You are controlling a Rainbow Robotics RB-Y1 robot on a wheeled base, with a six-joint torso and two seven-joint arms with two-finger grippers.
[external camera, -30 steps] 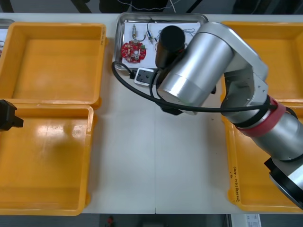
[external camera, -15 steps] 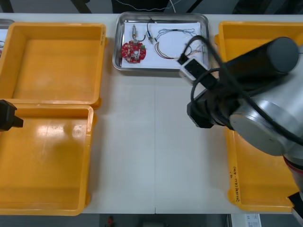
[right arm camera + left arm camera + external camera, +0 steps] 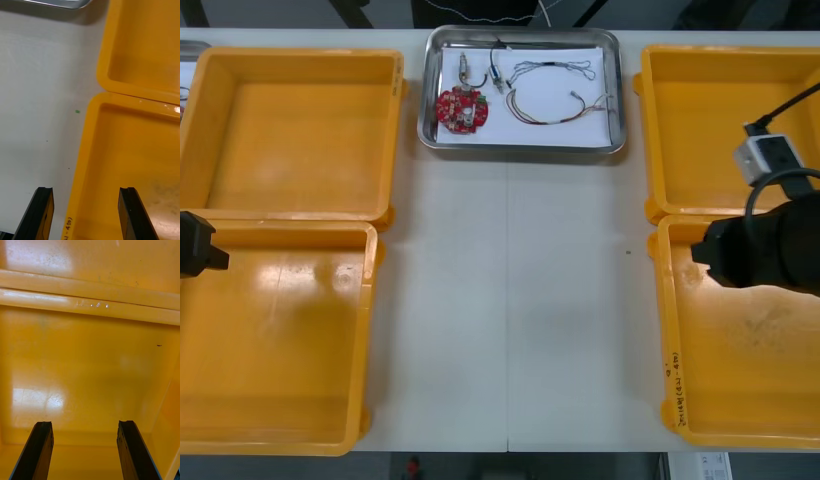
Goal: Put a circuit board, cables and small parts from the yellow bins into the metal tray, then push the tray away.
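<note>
The metal tray (image 3: pixel 520 145) sits at the table's far middle, white inside. In it lie a round red circuit board (image 3: pixel 461 108), a red and yellow cable (image 3: pixel 552 112), a twisted blue and white cable (image 3: pixel 552 68) and small metal parts (image 3: pixel 467 72). My right arm (image 3: pixel 755 255) hangs over the near right yellow bin (image 3: pixel 740 380), well away from the tray. My right gripper (image 3: pixel 86 215) is open and holds nothing, straddling that bin's rim (image 3: pixel 84 157). My left gripper (image 3: pixel 85 450) is open over the bare floor of the near left yellow bin (image 3: pixel 90 363), parked at the table's left edge (image 3: pixel 195 245).
All the yellow bins look bare: far left (image 3: pixel 295 130), near left (image 3: pixel 275 340), far right (image 3: pixel 730 120). A wide strip of light table (image 3: pixel 510 300) runs between the bin pairs up to the tray. A tray corner (image 3: pixel 56 3) shows far beyond my right fingers.
My right arm has swung from over the tray to the right and back, over the near right bin, uncovering the tray. The left arm has not moved.
</note>
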